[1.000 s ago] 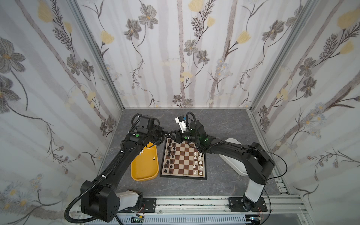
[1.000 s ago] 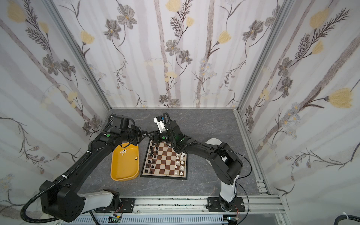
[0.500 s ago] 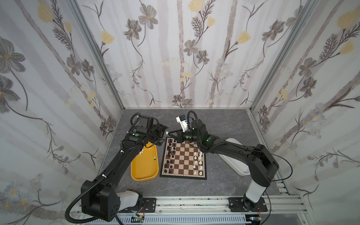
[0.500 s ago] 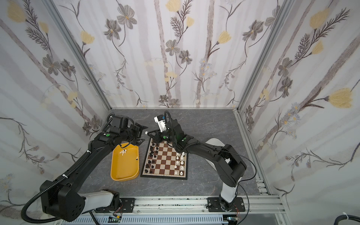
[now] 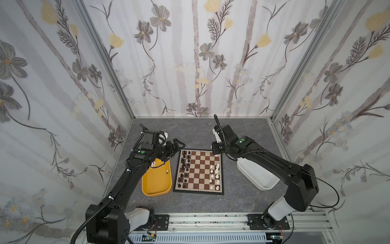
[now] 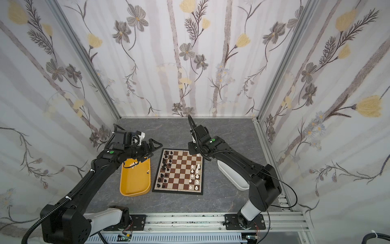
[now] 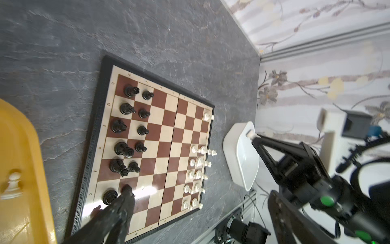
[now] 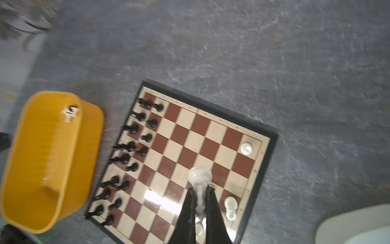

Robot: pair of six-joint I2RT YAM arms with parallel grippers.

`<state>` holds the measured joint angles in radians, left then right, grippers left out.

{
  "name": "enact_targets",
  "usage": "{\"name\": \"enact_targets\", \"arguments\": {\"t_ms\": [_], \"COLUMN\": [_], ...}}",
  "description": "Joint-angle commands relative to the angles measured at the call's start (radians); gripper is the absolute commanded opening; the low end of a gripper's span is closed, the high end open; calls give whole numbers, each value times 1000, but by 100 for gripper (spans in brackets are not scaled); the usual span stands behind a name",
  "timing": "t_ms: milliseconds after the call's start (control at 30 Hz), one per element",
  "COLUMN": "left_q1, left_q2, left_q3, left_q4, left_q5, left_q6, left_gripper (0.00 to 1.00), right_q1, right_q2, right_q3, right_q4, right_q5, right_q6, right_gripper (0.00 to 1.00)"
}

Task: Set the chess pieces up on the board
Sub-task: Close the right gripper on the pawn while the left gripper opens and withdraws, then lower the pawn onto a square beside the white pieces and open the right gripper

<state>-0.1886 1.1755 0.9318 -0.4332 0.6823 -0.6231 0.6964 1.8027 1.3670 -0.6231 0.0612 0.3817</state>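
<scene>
Nearest: rail (image 5: 211, 219) with both arm bases. Past it on the grey table (image 5: 196, 203) the board (image 5: 199, 172) lies flat mid-scene, yellow tub (image 5: 156, 186) just beside its left edge, white tub (image 5: 263, 181) near its right edge, angled. One white pawn (image 5: 167, 171) in the yellow tub, by the wall facing the board. Black pieces (image 5: 183, 169) stand in two columns down the board's left side, near edge to far edge. White pieces (image 5: 215, 176) stand in pairs along the near stretch of the right side; lone white rook (image 6: 198, 155) on the far right corner square. Right gripper (image 8: 199, 188) clamped on a white piece (image 8: 199, 176), wide round end sticking out past the fingertips (image 8: 190, 193), held above the board near that far right corner; type unclear. Left gripper (image 5: 178, 150) spread wide, nothing in it, hovering just off the board's far left corner by the yellow tub's far end. Floral wallpaper (image 5: 196, 63) behind.
</scene>
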Motion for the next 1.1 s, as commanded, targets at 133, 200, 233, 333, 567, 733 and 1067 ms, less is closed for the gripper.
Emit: {"name": "enact_targets", "arguments": {"t_ms": [133,200,233,333,567,733,1067], "left_q1": [2,3,4,7,11,17,20], "left_q2": [-34,-37,-37,-48,-46,-47,-45], "left_q3": [-66,-85,-85,-77,-76,-71,-70], "left_q4": [131,148,143,125,122,117,109], "left_q5": [85,80,78,67,58,50,33], "left_q6": [146,143,143,161,161,161,160], "left_gripper": [100,100,100,100,100,100,100], "right_q1": [0,-3,-7,-17,-29,-35,-46], "right_q2": [154,192,209,244,279,306,333], "right_q3": [59,78,83,83,78,72,84], "right_q4": [-88,-84,-89,-87,-98,-105,-96], "right_q5": [35,30,31,43,40,35,35], "right_q6": [-36,-36,-37,-40,-50,-55,-63], "right_gripper": [0,0,0,0,0,0,8]}}
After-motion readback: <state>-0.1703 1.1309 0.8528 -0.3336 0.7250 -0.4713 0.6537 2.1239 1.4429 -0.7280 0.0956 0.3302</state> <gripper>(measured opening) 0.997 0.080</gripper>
